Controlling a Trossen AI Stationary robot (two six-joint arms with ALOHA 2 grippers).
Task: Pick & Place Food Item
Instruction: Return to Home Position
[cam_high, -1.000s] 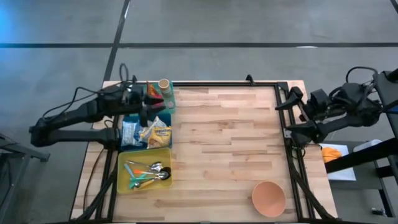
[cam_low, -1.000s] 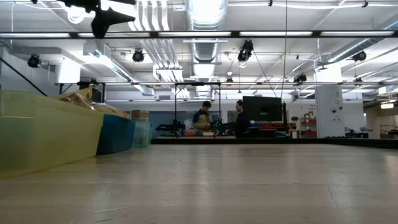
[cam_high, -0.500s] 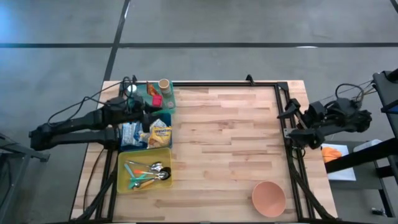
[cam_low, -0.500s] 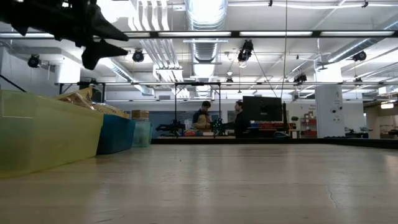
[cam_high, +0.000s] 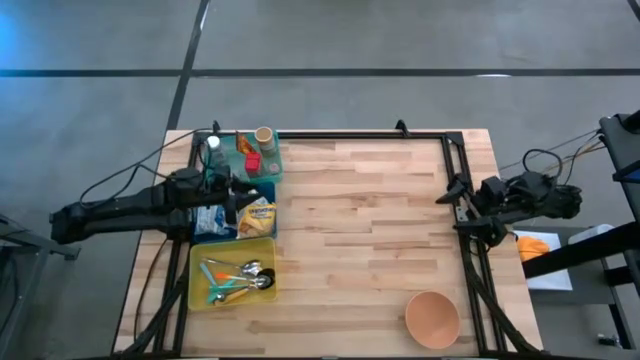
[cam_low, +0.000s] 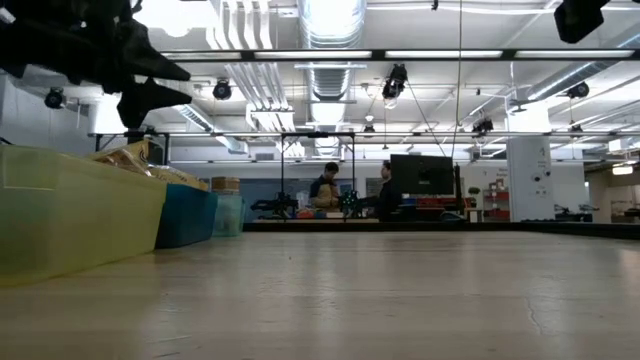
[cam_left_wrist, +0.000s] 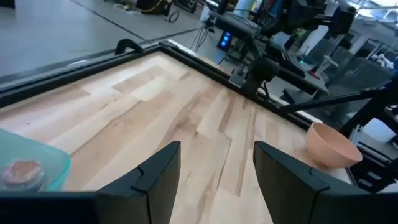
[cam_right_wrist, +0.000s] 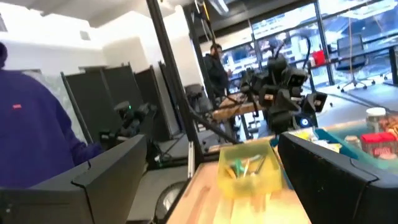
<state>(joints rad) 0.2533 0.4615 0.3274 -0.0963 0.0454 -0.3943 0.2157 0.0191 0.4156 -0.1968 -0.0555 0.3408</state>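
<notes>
Snack packets, one yellow (cam_high: 258, 213) and one white and blue (cam_high: 210, 213), lie in a blue bin (cam_high: 268, 190) at the table's left side. My left gripper (cam_high: 240, 197) hangs open above that bin, pointing toward the table's right edge; its fingers (cam_left_wrist: 158, 180) have nothing between them. The low view shows it high at the left (cam_low: 172, 83). A pink bowl (cam_high: 432, 318) stands at the near right corner. My right gripper (cam_high: 452, 210) is open and empty over the table's right edge, well above the top.
A teal bin (cam_high: 272, 160) with jars and cans stands beyond the blue one. A yellow bin (cam_high: 198, 258) with measuring spoons stands in front of it. A black frame (cam_high: 455, 170) runs along the far and right edges. A person in purple (cam_right_wrist: 31, 143) is beside the table.
Both arms have sunk. My left gripper has come down from over the teal bin toward the near edge and now hangs over the blue bin. My right gripper has dropped and moved slightly toward the near edge. Both stay open.
</notes>
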